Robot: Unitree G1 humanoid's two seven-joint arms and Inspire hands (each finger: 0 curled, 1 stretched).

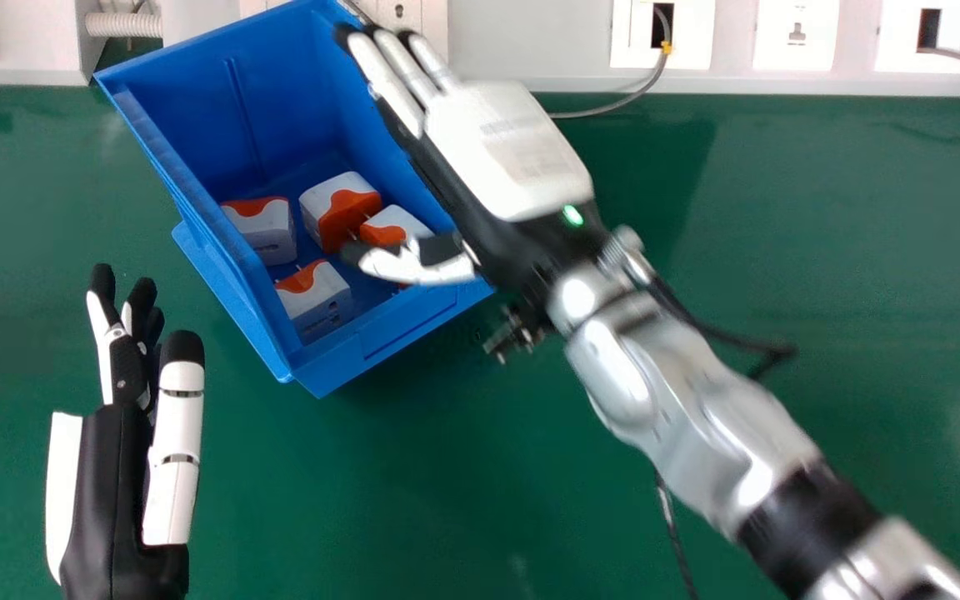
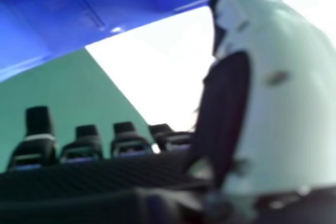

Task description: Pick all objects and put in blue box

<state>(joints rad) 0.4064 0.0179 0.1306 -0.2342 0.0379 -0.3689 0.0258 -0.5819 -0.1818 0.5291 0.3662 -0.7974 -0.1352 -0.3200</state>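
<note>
Blue is the box point(image 1: 280, 92) we have before us, set askew on the green table point(image 1: 780, 208), with white-and-orange adapters point(image 1: 272, 233) lying on its floor. Our right hand point(image 1: 505, 150) is released, its fingers straight over the box's right side, its thumb over the adapters; we cannot tell whether it touches one. Our left hand point(image 1: 113, 475), at the view's lower left, is relaxed and grasps nothing.
</note>
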